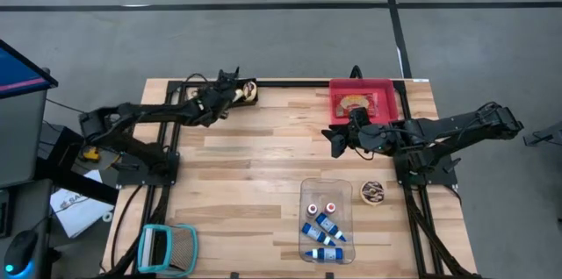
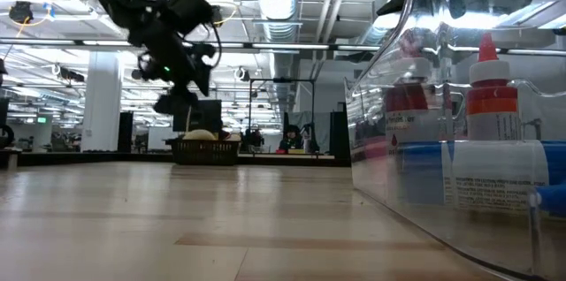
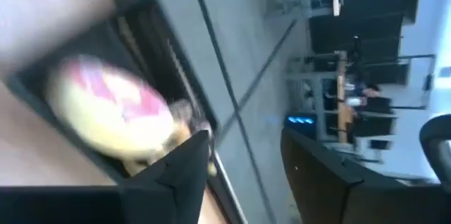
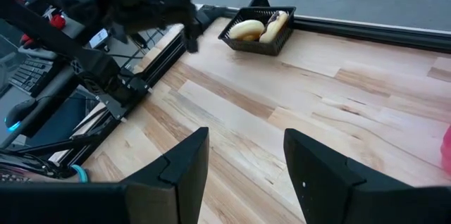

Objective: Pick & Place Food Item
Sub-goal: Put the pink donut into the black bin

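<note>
Left gripper point(image 1: 235, 86) is hanging over the far left part of the table point(image 1: 263, 174), right next to the small black basket point(image 4: 258, 29), w/ nothing between its fingers point(image 3: 184, 175). They're spread apart, clear gap showing in the left wrist view. The food items are sitting inside that basket: a yellowish bun-type thing point(image 4: 246, 29) and a longer pastry point(image 4: 273, 25) beside it, touching. The wrist view is also catching a round pale piece w/ pink on top point(image 3: 113, 108), too blurry to say more.

Right gripper point(image 1: 338, 141) is waiting near the middle of the table, just in front of the red tray point(image 1: 384, 93), fingers parted and empty. The red tray is holding something flat and brownish, can't tell what. Clear bin point(image 1: 306, 193) w/ small bottles point(image 1: 325, 226) is sitting near the front edge, and a little round chocolate-striped donut just beside it.
</note>
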Action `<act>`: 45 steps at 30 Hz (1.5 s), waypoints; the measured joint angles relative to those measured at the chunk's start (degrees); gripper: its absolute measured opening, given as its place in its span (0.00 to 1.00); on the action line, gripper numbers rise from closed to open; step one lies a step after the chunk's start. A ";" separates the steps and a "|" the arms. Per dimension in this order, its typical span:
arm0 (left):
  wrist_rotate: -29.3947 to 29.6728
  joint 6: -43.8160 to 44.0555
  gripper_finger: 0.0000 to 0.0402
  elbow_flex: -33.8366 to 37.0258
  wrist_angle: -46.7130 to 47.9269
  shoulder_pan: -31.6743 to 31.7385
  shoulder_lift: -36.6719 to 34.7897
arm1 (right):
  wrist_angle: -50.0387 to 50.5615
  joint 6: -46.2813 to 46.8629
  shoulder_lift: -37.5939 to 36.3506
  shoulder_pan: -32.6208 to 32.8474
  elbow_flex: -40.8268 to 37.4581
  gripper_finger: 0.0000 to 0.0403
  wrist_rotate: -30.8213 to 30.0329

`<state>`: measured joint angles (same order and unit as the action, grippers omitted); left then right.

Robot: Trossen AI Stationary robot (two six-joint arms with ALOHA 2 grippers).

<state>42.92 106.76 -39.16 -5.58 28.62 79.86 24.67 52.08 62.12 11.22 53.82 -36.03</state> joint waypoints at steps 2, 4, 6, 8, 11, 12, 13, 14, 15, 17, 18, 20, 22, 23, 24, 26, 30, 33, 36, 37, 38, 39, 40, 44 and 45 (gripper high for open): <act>1.58 -4.35 0.40 0.02 4.23 0.39 -3.25 | 0.00 0.00 -0.01 0.00 0.00 0.44 0.00; 1.94 -8.95 0.36 0.00 9.03 0.51 -6.43 | 0.02 0.00 0.01 0.00 0.00 0.44 0.00; 1.53 -12.47 0.31 0.00 13.14 0.98 -8.86 | 0.06 -0.05 -0.01 -0.01 0.00 0.44 0.00; 0.04 -17.13 0.27 0.00 14.32 1.13 -9.89 | 0.10 -0.30 -0.01 -0.04 0.00 0.44 -0.02; -3.33 -23.54 0.21 0.02 14.33 1.64 -10.01 | -0.02 -0.86 -0.01 -0.15 0.00 0.44 -0.02; -4.26 -24.05 0.19 0.02 13.84 1.68 -9.79 | -0.02 -0.88 -0.01 -0.30 0.00 0.44 -0.02; -4.33 -24.18 0.18 0.00 13.43 1.68 -9.25 | -0.01 -0.88 0.00 -0.48 0.00 0.44 0.00; -4.31 -24.64 0.18 0.00 13.42 1.68 -8.73 | -0.02 -0.90 -0.01 -0.56 0.00 0.44 0.00; -3.75 -26.39 0.18 0.09 13.42 1.89 -8.46 | -0.06 -0.90 -0.01 -0.57 0.00 0.44 0.00; -3.31 -34.77 0.20 0.05 9.94 2.90 -7.63 | -0.22 -0.90 -0.01 -0.52 0.00 0.44 0.00; -4.75 -40.46 0.22 0.02 7.89 3.76 -7.09 | -0.28 -0.83 -0.01 -0.44 0.00 0.44 0.00; -10.84 -53.01 0.28 0.02 3.67 5.36 -5.68 | -0.12 -0.64 -0.01 -0.10 0.00 0.44 0.02; -15.83 -63.54 0.33 -0.03 0.39 5.81 -4.67 | 0.07 -0.58 0.00 0.07 0.00 0.44 0.02; -17.50 -67.21 0.36 -0.32 0.41 5.78 -4.42 | 0.28 -0.45 -0.01 0.07 0.00 0.44 0.04; -18.37 -70.28 0.38 -0.64 1.00 5.61 -4.34 | 0.56 -0.16 -0.01 0.04 -0.01 0.44 0.04; -20.05 -75.94 0.41 -1.42 1.49 4.62 -4.36 | 1.00 -0.13 -0.01 0.02 0.00 0.44 0.04; -26.92 -83.01 0.43 -4.94 7.77 2.25 -4.70 | 2.09 0.46 0.00 0.00 -0.01 0.44 0.06; -33.37 -88.03 0.43 -11.28 15.08 -1.43 -4.84 | 2.16 0.46 -0.01 0.00 -0.02 0.44 0.07; -33.21 -93.05 0.43 -21.25 27.96 -4.74 -4.65 | 2.14 0.61 -0.01 -0.07 -0.02 0.44 0.07; -32.11 -93.36 0.43 -25.75 32.91 -4.83 -4.02 | 2.16 0.93 -0.01 -0.11 -0.02 0.44 0.07; -30.81 -93.24 0.43 -30.44 38.53 -4.28 -2.96 | 2.18 1.29 -0.01 -0.14 -0.02 0.44 0.07; -29.72 -93.24 0.43 -35.18 45.25 -2.97 -1.47 | 2.21 1.47 0.00 -0.15 -0.02 0.44 0.05; -29.17 -94.09 0.43 -40.00 52.43 -1.28 0.58 | 2.23 1.53 -0.01 -0.15 -0.02 0.44 0.07; -29.50 -102.95 0.43 -57.09 73.07 4.03 11.29 | 2.14 1.55 -0.01 -0.15 -0.02 0.44 0.04; -29.84 -104.66 0.43 -60.70 77.57 5.09 14.30 | 2.14 1.55 -0.01 -0.17 -0.02 0.44 0.04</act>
<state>13.08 2.10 -99.85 71.99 33.71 94.16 26.81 53.63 62.11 11.05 53.80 -35.99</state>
